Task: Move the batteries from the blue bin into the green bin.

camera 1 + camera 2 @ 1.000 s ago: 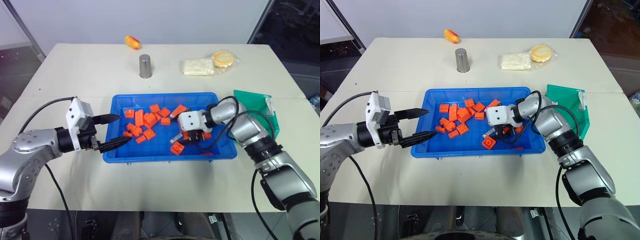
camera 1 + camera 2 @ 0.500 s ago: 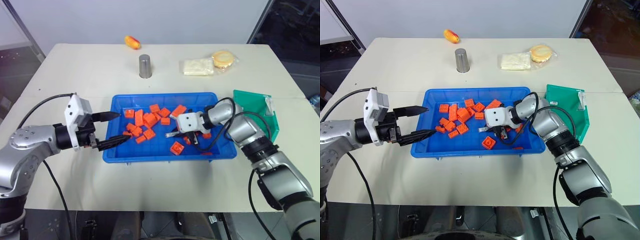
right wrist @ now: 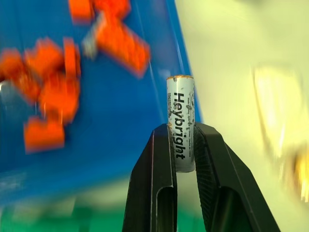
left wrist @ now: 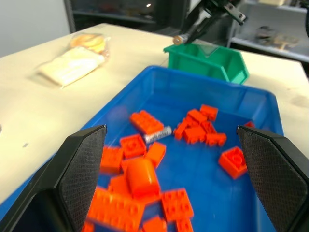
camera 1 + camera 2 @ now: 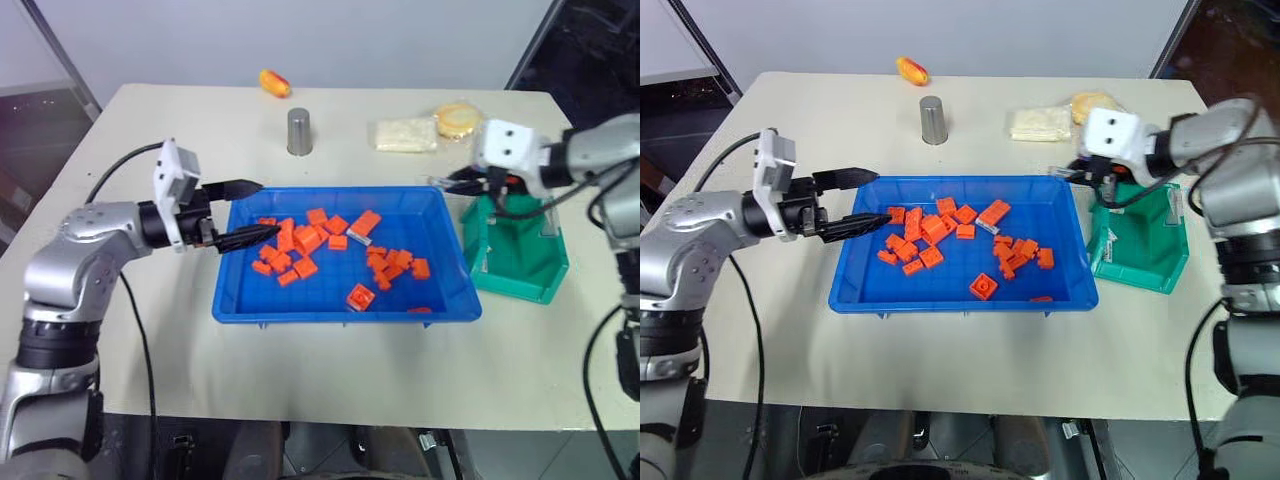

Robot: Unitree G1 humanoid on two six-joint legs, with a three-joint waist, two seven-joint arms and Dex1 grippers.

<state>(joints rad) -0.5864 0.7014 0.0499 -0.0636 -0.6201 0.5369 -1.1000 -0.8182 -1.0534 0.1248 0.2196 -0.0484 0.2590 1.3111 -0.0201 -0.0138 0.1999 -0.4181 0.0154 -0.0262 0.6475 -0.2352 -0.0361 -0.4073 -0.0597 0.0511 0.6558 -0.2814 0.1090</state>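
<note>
R gripper (image 3: 181,140) is clamped on a battery (image 3: 180,123), white label reading "Heybright", held upright between the two black fingers (image 3: 154,169), its metal end sticking out past the tips. In the head views the R gripper (image 5: 1087,170) hangs at the blue bin's (image 5: 940,300) 2 o'clock corner, just off the rim, over the far-left edge of the green bin (image 5: 1140,255). In the left wrist view the held batt (image 4: 181,38) shows above the green bin's (image 4: 212,60) back wall, not touching it.

L gripper (image 5: 862,200) spread wide, nothing between the jaws. It points level across the blue bin's 9–10 o'clock rim, tips over the bin's left edge. One finger (image 5: 845,177) is above the rim, the other just over the orange blocks (image 5: 930,235) inside.

Blue bin sits mid-table, long side toward robot. Blocks scattered mostly from centre to 11 o'clock, w/ a small cluster (image 5: 1020,258) at 3 o'clock and a single block (image 5: 983,287) at 6. One more battery (image 4: 158,134) lies flat in the bin around 12–1 o'clock, touching a large orange block (image 4: 145,122).

Green bin stands just beside the blue bin's right side, cut-away front facing the robot.

Steel cup (image 5: 932,120) upright at the table's 12 o'clock, well apart from the bin. Yellow-orange item (image 5: 910,69) near far edge, beyond the cup. Bagged white item (image 5: 1040,124) and round yellow item (image 5: 1092,103) at 1 o'clock.
</note>
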